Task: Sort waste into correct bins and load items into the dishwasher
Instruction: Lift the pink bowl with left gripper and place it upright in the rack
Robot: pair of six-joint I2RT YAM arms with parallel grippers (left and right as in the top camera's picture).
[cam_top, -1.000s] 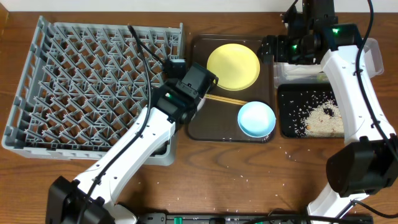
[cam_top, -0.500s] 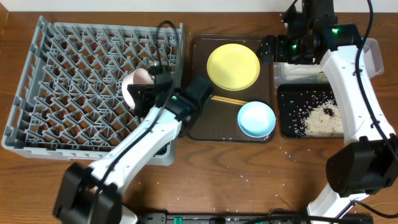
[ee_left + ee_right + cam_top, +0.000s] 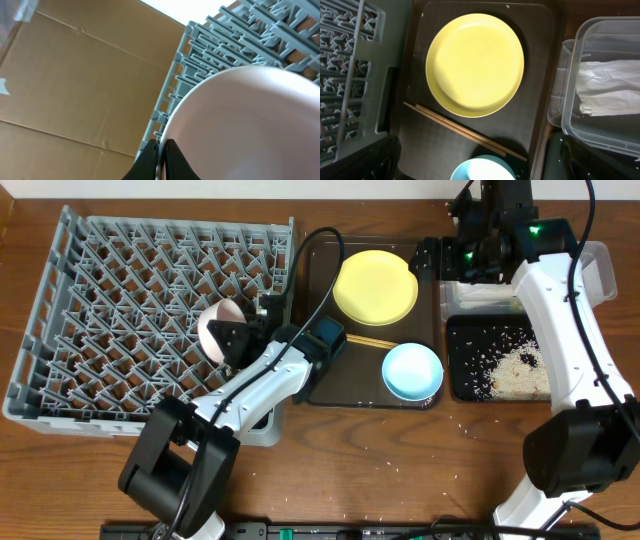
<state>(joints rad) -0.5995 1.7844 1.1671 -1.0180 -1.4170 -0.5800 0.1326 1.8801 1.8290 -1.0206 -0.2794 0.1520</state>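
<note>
My left gripper (image 3: 233,340) is shut on the rim of a white bowl (image 3: 214,329), held on edge over the right side of the grey dish rack (image 3: 120,300). In the left wrist view the bowl (image 3: 250,120) fills the lower right of the frame, with my fingers (image 3: 161,160) pinching its rim and the rack (image 3: 240,30) behind. My right gripper (image 3: 452,258) is open and empty, high over the tray's back right. Below it lie the yellow plate (image 3: 475,65), wooden chopsticks (image 3: 465,130) and light blue bowl (image 3: 482,171). The white cup is out of view.
The brown serving tray (image 3: 325,385) holds the plate (image 3: 375,287), chopsticks (image 3: 370,340) and blue bowl (image 3: 412,371). At the right, a clear tub (image 3: 570,65) holds a white napkin (image 3: 610,92). The black tray (image 3: 462,375) holds rice (image 3: 520,370). Loose grains lie on the table in front.
My left arm has swung left from the brown tray, carrying the white bowl out over the dish rack. The right arm has not moved.
</note>
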